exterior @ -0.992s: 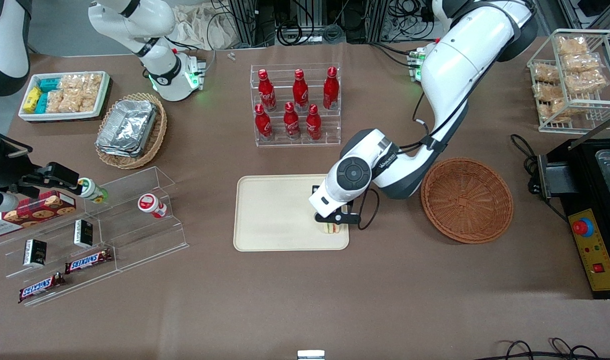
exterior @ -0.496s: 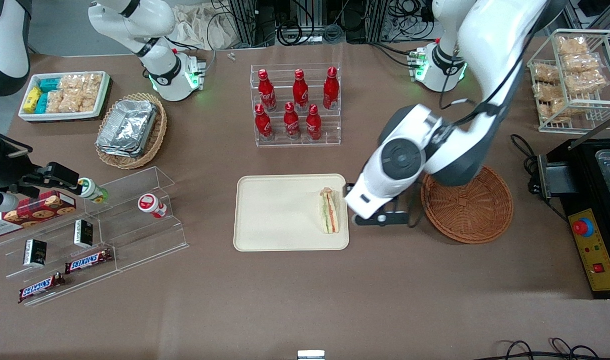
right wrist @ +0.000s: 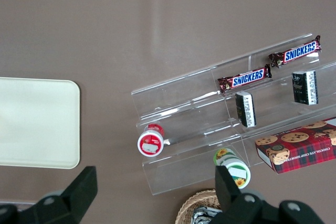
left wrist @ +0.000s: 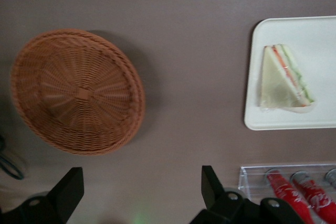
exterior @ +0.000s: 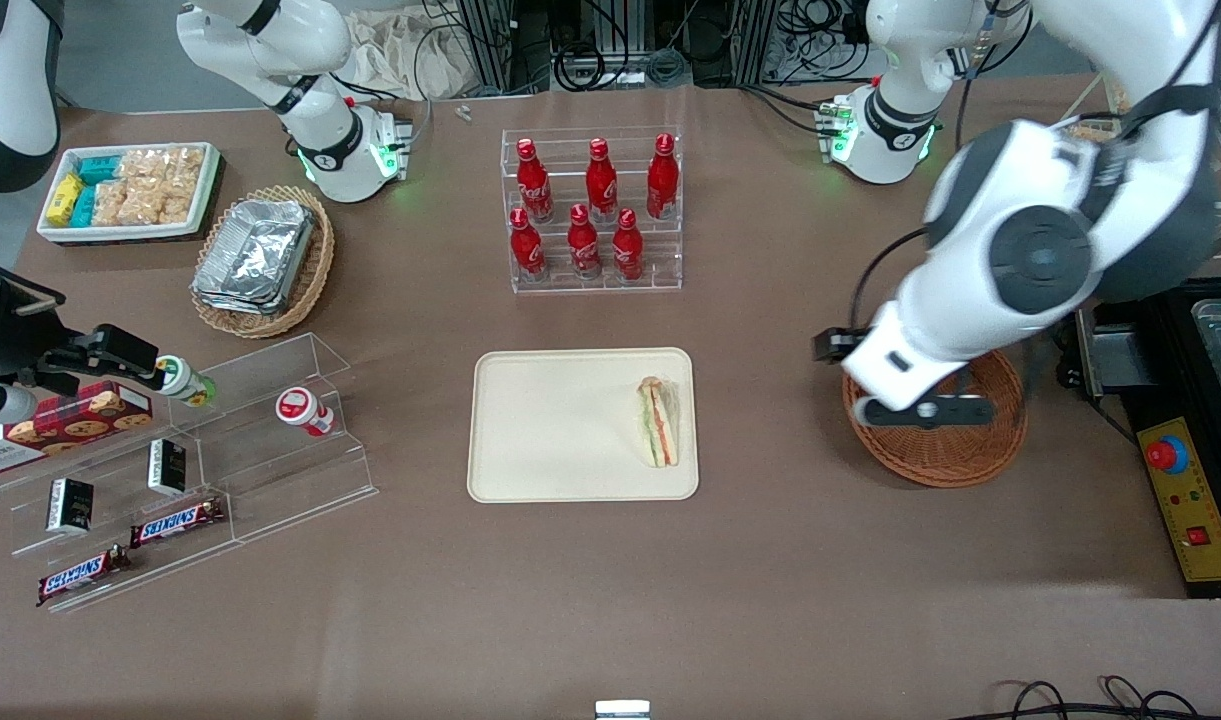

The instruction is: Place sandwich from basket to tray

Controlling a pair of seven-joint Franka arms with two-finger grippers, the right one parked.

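The sandwich [exterior: 658,422] [left wrist: 283,80], a white-bread wedge with red and green filling, lies on the cream tray [exterior: 560,425] [left wrist: 315,35], close to the tray edge that faces the basket. The round orange-brown basket [exterior: 935,445] [left wrist: 79,90] holds nothing that I can see, and the arm covers part of it in the front view. My left gripper [exterior: 885,385] [left wrist: 140,184] hangs high over the basket rim nearest the tray. It is open, with only bare table showing between its fingers.
A clear rack of red bottles [exterior: 595,210] [left wrist: 299,190] stands farther from the front camera than the tray. Toward the parked arm's end are an acrylic snack shelf [exterior: 200,470], an oval basket of foil containers [exterior: 262,260] and a white bin [exterior: 130,190]. A black control box [exterior: 1185,500] sits beside the basket.
A second ago the gripper was down on the sandwich at the tray. It has let go, risen and swung toward the working arm's end, over the basket. The sandwich stays on the tray.
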